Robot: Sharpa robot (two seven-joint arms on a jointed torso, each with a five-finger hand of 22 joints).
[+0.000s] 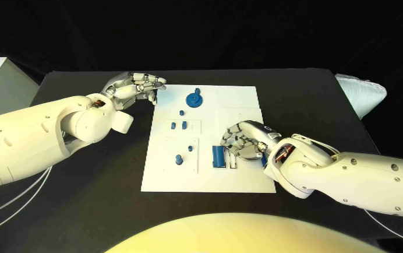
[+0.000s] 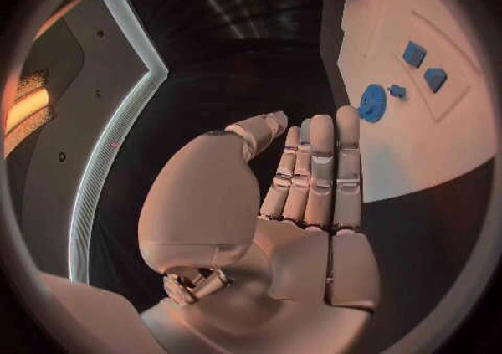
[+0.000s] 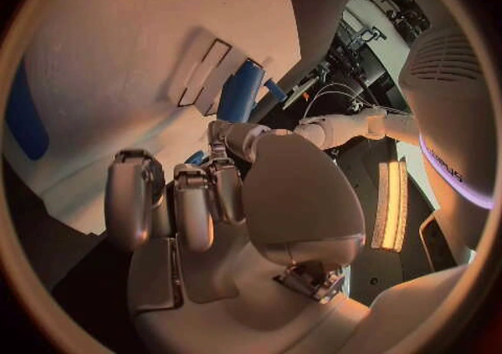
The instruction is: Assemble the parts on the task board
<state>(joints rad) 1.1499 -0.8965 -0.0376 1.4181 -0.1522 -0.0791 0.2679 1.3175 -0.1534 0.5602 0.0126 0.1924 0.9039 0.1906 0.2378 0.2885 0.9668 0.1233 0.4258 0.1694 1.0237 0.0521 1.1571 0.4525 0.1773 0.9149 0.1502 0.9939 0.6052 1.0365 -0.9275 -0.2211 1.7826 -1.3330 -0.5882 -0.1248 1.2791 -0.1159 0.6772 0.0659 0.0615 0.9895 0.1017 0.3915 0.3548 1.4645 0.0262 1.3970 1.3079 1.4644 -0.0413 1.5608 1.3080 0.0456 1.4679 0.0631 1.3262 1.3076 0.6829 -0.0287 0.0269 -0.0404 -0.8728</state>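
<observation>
Blue long part [image 1: 218, 156]: lies on the task board [image 1: 243, 98], near edge, clear of my right robot hand [image 1: 245, 140], whose grip I cannot tell. Left robot hand [image 1: 134, 87]: empty, fingers straight. Advice: seat fingers squarely before lifting.

Matt white task board [image 1: 239, 98] carries smooth blue plastic parts [image 1: 218, 157] on a matt black counter [image 1: 75, 206]; glossy silver left hand [image 1: 134, 87].

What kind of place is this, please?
Probably a robotics lab or test bench. A black table carries a white task board with small blue parts, and two robot hands, the left hand and the right hand, work over it.
</observation>
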